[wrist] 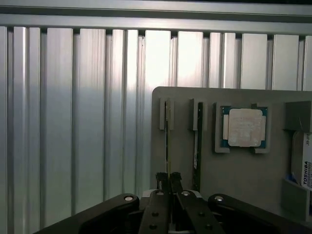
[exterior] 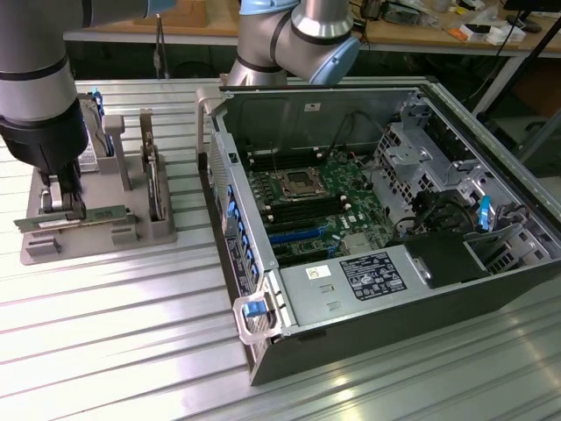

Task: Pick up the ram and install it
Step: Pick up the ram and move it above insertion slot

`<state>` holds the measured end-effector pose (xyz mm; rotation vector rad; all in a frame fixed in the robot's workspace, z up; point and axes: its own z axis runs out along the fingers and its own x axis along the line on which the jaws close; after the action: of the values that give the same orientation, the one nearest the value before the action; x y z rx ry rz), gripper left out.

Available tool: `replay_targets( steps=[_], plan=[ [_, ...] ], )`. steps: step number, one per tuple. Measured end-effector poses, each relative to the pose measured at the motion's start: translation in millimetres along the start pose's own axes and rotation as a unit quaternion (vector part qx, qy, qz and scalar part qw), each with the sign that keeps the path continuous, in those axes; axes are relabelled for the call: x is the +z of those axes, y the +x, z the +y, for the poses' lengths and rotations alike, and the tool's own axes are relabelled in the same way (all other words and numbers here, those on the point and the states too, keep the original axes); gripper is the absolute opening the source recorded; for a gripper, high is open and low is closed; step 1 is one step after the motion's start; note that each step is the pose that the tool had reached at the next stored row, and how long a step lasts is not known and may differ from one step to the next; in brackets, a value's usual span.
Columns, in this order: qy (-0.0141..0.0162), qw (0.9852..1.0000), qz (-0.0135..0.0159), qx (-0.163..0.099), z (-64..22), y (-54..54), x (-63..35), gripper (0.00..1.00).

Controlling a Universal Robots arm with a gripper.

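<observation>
**A:** Item: the ram [wrist: 167,141]. Location?

**B:** It is held on edge just above the end slot of the grey holder [wrist: 243,195]. The holder sits on the bench [exterior: 131,307] at the exterior view's left, well apart from the open computer case [exterior: 394,263]. The jaws are together on the stick's upper edge, with the board pinched between them.

**A:** Adjacent items?

**B:** A second stick [wrist: 199,146] in the next slot, just beside. Then the processor chip [wrist: 243,127] in its own seat. A hard drive [wrist: 304,163] at the holder's far side.

**A:** Hazards, by cause?

**B:** One: slip or swivel. The hold is on a thin edge only, so an off-centre pinch probably lets the long board pivot now that it is clear of the slot.

Two: snagging. A lift that is not straight could still catch the board on the slot posts and drag the holder along.

Three: contact with the neighbour. The second stick is close enough that a sideways drift could knock it.

Four: misalignment at the memory slots [exterior: 302,210]. They are narrow and crowded by the socket [exterior: 294,184], so a tilted board could miss or flex under pressure. Which way the notch faces cannot be told.
</observation>
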<state>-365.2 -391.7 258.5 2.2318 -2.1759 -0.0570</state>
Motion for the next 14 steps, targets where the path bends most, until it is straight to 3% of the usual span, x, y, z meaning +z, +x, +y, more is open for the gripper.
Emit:
replay_targets(
  steps=[10, 14],
  plan=[
    [0.0000, 1.0000, 0.0000, 0.000, 1.0, -0.2, -25.2, 0.12],
    [0.0000, 1.0000, 0.0000, 0.000, 1.2, -0.3, -30.9, 0.12]
  ],
)
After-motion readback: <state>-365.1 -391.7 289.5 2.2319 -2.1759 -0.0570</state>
